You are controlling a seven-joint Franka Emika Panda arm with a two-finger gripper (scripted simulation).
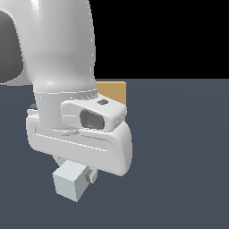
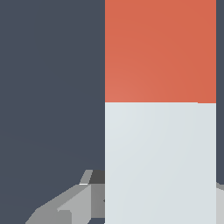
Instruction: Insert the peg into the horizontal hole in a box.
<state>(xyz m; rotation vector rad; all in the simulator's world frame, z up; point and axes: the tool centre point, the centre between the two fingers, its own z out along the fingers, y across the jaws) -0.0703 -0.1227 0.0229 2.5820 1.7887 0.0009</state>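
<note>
Arm: the white arm fills most of the exterior view and hides what you most need to see — the box's face and the hole are both out of sight, so you cannot judge alignment from here.

Box (image 1: 114, 91): only a tan corner shows behind the wrist, standing on the dark floor (image 1: 179, 156) beyond the arm. Drive forward blind and you risk the peg tip striking the flat face beside the hole and shoving the box away.

Peg (image 2: 160, 131): it sits in the gripper, and the pale end pokes out below the hand, towards the camera, in the exterior view (image 1: 69, 181). In the wrist view the pale length runs into the red-orange end, which points away from the hand. It looks lifted clear of the floor, though that is a judgement.

Gripper (image 1: 82, 172): the jaws are closed on the peg, seemingly near the pale end. A grip that far from the middle leaves a long lever ahead — any nudge at the tip could twist the peg in the pads and spoil the angle.

Fingers (image 2: 74, 205): one grey finger shows beside the peg in the wrist view, and a sliver of the other at the far edge. Contact looks snug, but you cannot read how firm it is.

Hole: not visible in either view. Since it is reckoned to be about peg-width, a small tilt or offset could jam the peg at the mouth.
</note>
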